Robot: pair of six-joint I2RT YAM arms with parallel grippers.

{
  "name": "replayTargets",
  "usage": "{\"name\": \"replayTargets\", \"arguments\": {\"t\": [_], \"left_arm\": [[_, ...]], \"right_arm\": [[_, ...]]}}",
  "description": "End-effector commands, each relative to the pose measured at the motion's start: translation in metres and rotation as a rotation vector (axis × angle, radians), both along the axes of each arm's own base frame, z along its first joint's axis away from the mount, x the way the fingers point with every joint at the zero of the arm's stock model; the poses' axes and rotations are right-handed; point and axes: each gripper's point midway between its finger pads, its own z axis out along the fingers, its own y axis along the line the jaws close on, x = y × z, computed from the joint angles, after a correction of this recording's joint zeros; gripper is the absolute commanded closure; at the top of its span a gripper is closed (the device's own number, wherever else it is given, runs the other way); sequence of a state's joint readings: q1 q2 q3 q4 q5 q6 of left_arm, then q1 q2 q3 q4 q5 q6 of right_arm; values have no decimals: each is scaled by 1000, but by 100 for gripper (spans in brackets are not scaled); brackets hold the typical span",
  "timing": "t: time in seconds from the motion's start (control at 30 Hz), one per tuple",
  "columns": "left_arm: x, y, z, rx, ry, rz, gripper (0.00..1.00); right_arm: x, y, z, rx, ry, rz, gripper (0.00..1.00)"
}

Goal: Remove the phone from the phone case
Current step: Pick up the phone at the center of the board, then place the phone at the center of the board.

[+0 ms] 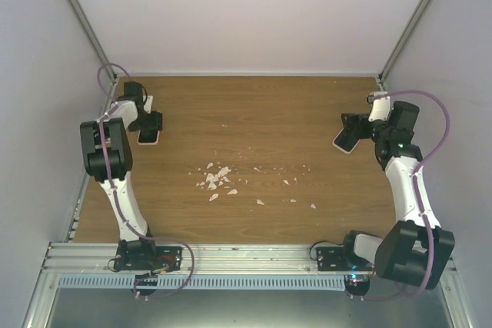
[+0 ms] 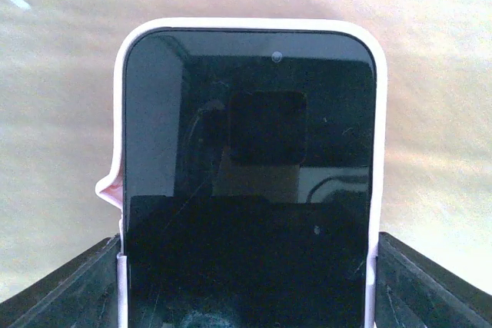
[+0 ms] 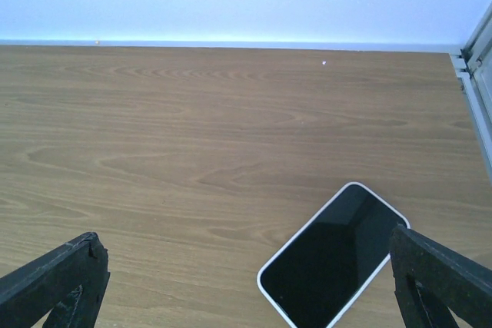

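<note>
The left tool [image 1: 150, 123] is gripping the phone [image 2: 250, 174] by its long sides at the desk's [image 1: 254, 113] far-left corner, leaving the case [image 2: 250, 24] rim exposed for peeling. The right tool [image 3: 246, 282] is hanging wide open above a second phone [image 3: 334, 263] lying flat; the middle of the desk is offering working room.

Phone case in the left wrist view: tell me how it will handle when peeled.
The phone case is probably soft and flexible: its left edge bulges away from the phone. That phone shows reflections, so it is likely slippery under the left fingers; gripping the case's sides seems safer.
</note>
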State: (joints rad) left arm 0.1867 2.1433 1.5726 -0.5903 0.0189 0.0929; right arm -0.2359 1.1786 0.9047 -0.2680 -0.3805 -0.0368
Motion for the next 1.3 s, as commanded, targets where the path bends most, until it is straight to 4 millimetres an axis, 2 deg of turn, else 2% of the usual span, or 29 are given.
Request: {"name": "replayTargets", "arguments": {"t": [0.0,0.23,0.4,0.67,0.8,1.13,1.27], "left_arm": [[-28,-55,17,-9,-27,-194,34],[-89,-120,13,-13,37,-383,34],[-126,-144,11,-37,116,-445,33],[-168,-144,18,40,181,-501,31],[-184,-140,14,60,233,-516,29],[-192,-126,-5,137,293,-542,22],[-194,-123,-15,153,316,-553,16]], "right_arm": [[5,2,29,-3,-84,19,1],[11,3,34,16,-82,32,0],[9,6,42,29,-89,38,0],[1,11,47,26,-116,64,0],[3,10,52,13,-123,63,0],[2,16,66,29,-151,96,0],[3,16,64,18,-151,99,0]]}}
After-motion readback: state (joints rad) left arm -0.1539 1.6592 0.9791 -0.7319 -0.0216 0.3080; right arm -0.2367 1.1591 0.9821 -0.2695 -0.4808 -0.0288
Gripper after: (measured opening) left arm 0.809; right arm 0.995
